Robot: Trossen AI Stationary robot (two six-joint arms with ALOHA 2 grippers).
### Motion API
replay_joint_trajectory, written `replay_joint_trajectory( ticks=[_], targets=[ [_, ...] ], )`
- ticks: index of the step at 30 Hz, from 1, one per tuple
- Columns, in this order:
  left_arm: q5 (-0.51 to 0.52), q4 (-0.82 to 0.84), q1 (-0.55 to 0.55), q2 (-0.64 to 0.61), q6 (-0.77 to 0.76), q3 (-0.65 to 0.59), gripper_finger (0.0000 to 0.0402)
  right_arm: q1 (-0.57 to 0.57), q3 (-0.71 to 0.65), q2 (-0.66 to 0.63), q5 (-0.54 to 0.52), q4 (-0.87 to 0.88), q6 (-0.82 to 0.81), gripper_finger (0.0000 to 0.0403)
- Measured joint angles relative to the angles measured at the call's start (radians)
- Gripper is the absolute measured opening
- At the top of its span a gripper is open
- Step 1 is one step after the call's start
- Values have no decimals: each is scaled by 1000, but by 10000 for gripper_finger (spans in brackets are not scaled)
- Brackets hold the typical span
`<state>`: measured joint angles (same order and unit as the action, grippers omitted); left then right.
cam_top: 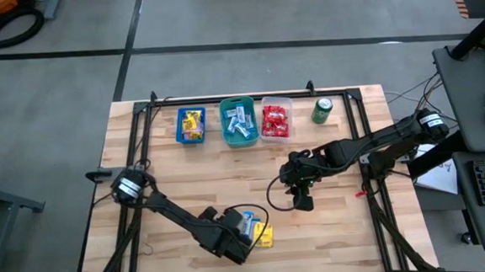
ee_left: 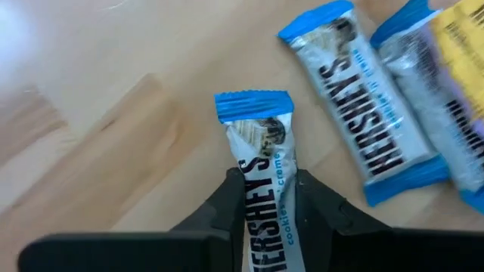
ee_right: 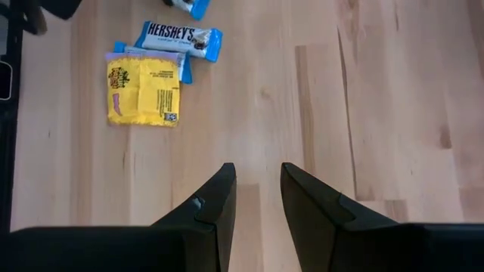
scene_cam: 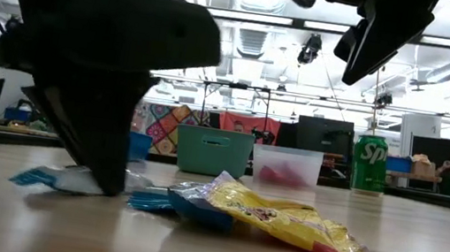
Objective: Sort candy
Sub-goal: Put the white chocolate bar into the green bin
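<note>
High view: the left gripper sits low at the table's near edge over the loose candy, and the right gripper hangs mid-table, holding nothing. Left wrist view: its fingers pinch a blue-white Hershey's bar lying flat on the wood. Right wrist view: jaws slightly parted, empty, with a yellow packet well ahead.

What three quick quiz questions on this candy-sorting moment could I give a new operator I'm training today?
1. True or false: the left hand has its fingers around a blue-white candy bar.
2. Which bin holds red candy: A the blue bin, B the teal bin, C the clear bin?
3. What stands beside the clear bin, on the right arm's side?

Key: 1 true. 2 C. 3 A green soda can. The right hand hangs empty, fingers apart, over bare table.
</note>
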<state>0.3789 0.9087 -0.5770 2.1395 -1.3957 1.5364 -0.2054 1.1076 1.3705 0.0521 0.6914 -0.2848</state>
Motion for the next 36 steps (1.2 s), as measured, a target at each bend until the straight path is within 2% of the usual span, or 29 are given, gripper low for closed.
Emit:
replay_joint_trajectory(
  ticks=[8,20,27,33,36],
  targets=[
    [29,77,-1,-84,61,-3,43,0,0,0,-1,0,9,100],
    [205,173,23,-273,181,-10,3,0,-6,0,-2,-1,26,100],
    [307,165,127,-390,409,-10,1,0,-12,0,-2,-3,41,100],
    [346,111,308,-448,686,-10,0,0,-24,0,-7,-22,53,100],
    [335,37,413,-461,856,-18,0,0,-24,0,-59,-19,56,100]
  ],
)
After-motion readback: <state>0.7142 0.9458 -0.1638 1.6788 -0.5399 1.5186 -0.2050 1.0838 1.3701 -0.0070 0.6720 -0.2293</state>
